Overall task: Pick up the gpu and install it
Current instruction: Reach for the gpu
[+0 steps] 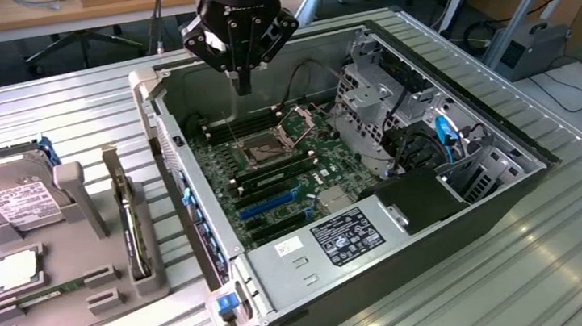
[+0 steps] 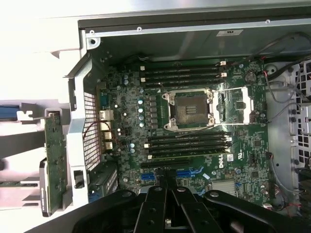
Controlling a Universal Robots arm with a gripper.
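Observation:
The gpu (image 1: 131, 228) is a thin dark card standing on edge in a slot of the grey holder (image 1: 79, 311), at the exterior view's left beside the open computer case (image 1: 457, 202). In the wrist view the gpu (image 2: 54, 150) shows its green-tinted board and silvery bracket just outside the case wall. My gripper (image 1: 242, 77) hangs above the case over the motherboard (image 1: 270, 173), shut, with nothing between its fingers. From the wrist, the closed black fingers (image 2: 160, 194) point down over the motherboard (image 2: 194, 126) near the blue expansion slots (image 2: 189, 172).
The holder also carries a silver hard drive (image 1: 13, 200), a processor (image 1: 17, 269) and a green memory stick (image 1: 50, 292). Inside the case are the processor socket (image 1: 267, 143), a drive cage (image 1: 371, 98) and cables (image 1: 445, 134). All rests on a ribbed metal table (image 1: 560, 256).

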